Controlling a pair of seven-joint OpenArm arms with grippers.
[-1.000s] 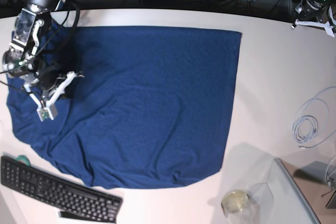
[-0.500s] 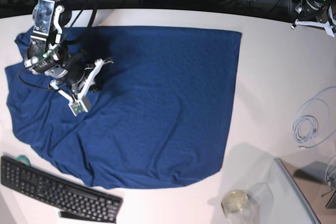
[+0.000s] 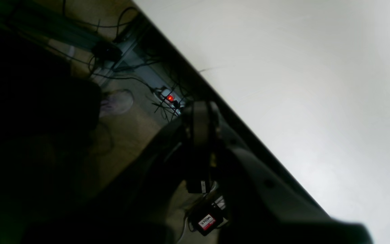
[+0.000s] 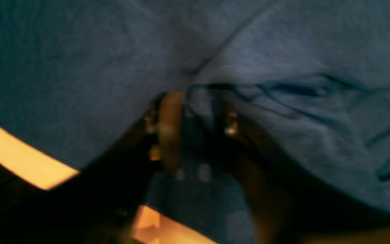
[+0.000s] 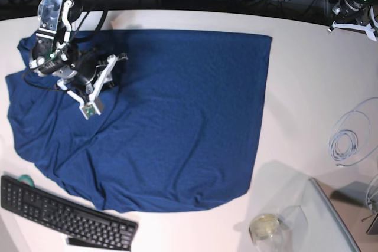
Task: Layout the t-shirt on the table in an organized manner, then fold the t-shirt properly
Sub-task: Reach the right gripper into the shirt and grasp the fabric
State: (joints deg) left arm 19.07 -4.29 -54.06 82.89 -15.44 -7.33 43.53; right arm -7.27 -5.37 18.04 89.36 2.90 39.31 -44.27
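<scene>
The navy t-shirt (image 5: pixel 177 116) lies spread over the white table (image 5: pixel 307 87), its right part flat and its left part rumpled. My right gripper (image 5: pixel 113 69) rests on the shirt's upper left area. In the blurred right wrist view its fingers (image 4: pixel 169 128) stand apart, the gripper (image 4: pixel 198 98) open, with a creased fold of the t-shirt (image 4: pixel 80 51) at the tips. My left gripper (image 5: pixel 353 26) is parked at the far right edge, away from the cloth. In the left wrist view the gripper (image 3: pixel 200 112) is shut and holds nothing, above the table (image 3: pixel 300 67) edge.
A black keyboard (image 5: pixel 65 213) lies at the front left, just below the shirt's hem. A glass jar (image 5: pixel 266 227) and a clear panel (image 5: pixel 331 216) sit at the front right. A coiled white cable (image 5: pixel 348 137) lies at the right. Cables hang behind the far edge.
My right arm has swung from the shirt's left edge up and to the right. The upper left cloth is still rumpled. The right fingers have parted.
</scene>
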